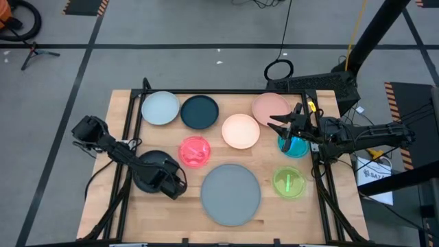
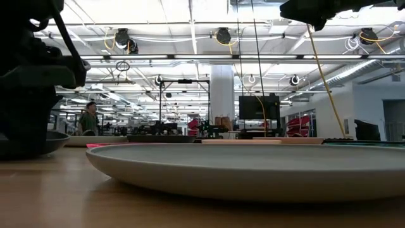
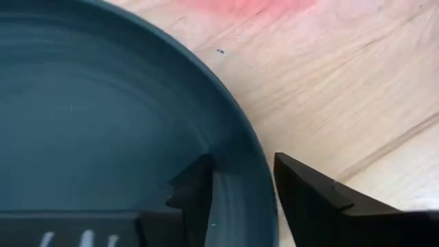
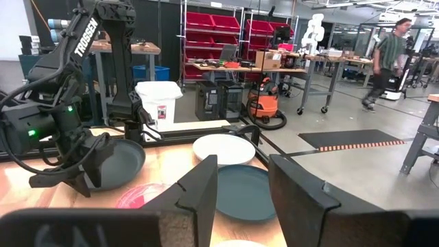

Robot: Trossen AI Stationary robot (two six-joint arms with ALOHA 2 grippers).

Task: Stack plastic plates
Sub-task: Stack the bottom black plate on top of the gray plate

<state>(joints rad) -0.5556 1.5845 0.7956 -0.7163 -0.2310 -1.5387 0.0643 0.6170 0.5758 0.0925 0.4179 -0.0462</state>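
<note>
Nine plates lie flat on the wooden table in the high view: pale blue (image 1: 160,108), dark teal (image 1: 199,112), pink (image 1: 267,107), cream (image 1: 241,131), magenta (image 1: 195,151), teal (image 1: 296,147), green (image 1: 289,183), large grey (image 1: 230,193) and black (image 1: 145,163). My left gripper (image 1: 175,185) is low at the black plate's near-right rim. In the left wrist view it (image 3: 243,171) is open, with one finger inside the rim (image 3: 257,154) and one outside. My right gripper (image 1: 282,127) hangs open, high above the teal plate's far edge, and holds nothing (image 4: 243,171).
Black rails (image 1: 127,130) frame the table's left, right and far sides. The grey plate (image 2: 253,171) fills the foreground of the low view. Bare wood (image 1: 164,219) shows along the near edge. A person (image 4: 387,55) walks in the room beyond the table.
</note>
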